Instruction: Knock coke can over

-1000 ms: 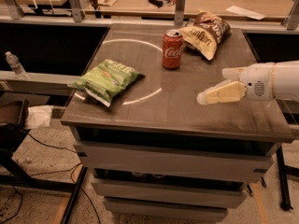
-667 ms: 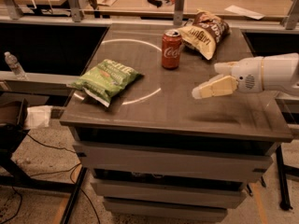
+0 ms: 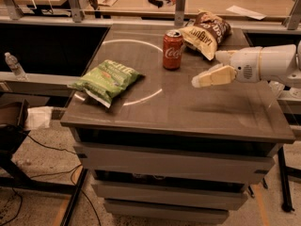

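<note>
Lying by the counter's (image 3: 188, 119) left edge is the green chip bag (image 3: 106, 80). Over the right side hangs the gripper (image 3: 196, 81), fingers spread wide, apart from the coke can (image 3: 172, 50), upright near the far edge beside the brown chip bag (image 3: 207, 32).

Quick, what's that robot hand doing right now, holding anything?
Gripper: holds nothing; it hangs above the table, beside the coke can, not touching it.

One coke can (image 3: 172, 50), two bags (image 3: 106, 80) (image 3: 205, 33), maybe one bottle (image 3: 15, 66), gripper (image 3: 200, 80) over table (image 3: 225, 112).
</note>
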